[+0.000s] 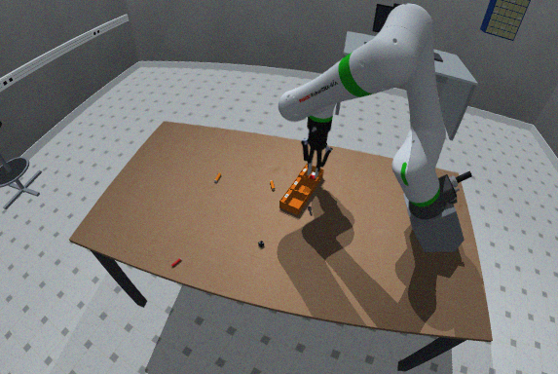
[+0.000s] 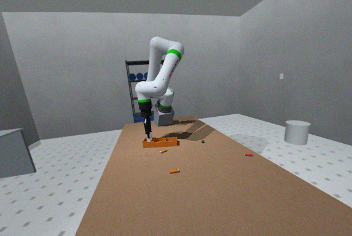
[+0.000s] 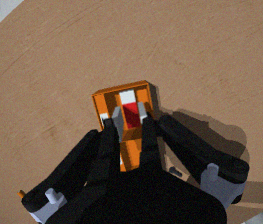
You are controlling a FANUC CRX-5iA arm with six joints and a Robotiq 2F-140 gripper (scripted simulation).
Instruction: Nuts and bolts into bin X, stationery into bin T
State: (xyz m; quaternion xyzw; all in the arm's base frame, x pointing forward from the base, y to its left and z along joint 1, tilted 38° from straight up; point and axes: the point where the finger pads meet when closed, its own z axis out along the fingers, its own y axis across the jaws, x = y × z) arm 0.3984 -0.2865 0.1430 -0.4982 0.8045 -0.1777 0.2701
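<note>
The orange divided container [image 1: 289,207] [image 2: 168,144] [image 3: 97,106] stands flat on the table. White labels show on its compartments, too small to read. My gripper [image 1: 313,171] [image 2: 149,139] [image 3: 130,112] points down into the far compartment, its fingers slightly apart at both sides of a red and white block [image 1: 313,176] [image 3: 131,117], seemingly an eraser, and no longer pressed on it. The block is inside that compartment. A dark bolt [image 1: 310,210] [image 3: 175,172] lies close beside the container. A black nut [image 1: 261,243] [image 2: 203,141] lies nearer the front edge.
Two short orange cylinders lie on the table, one [image 1: 272,185] [image 2: 163,151] near the container and one [image 1: 217,177] [image 2: 174,171] farther away. A short red cylinder [image 1: 176,263] [image 2: 248,155] lies near the front edge. The arm's shadow covers table beside the container.
</note>
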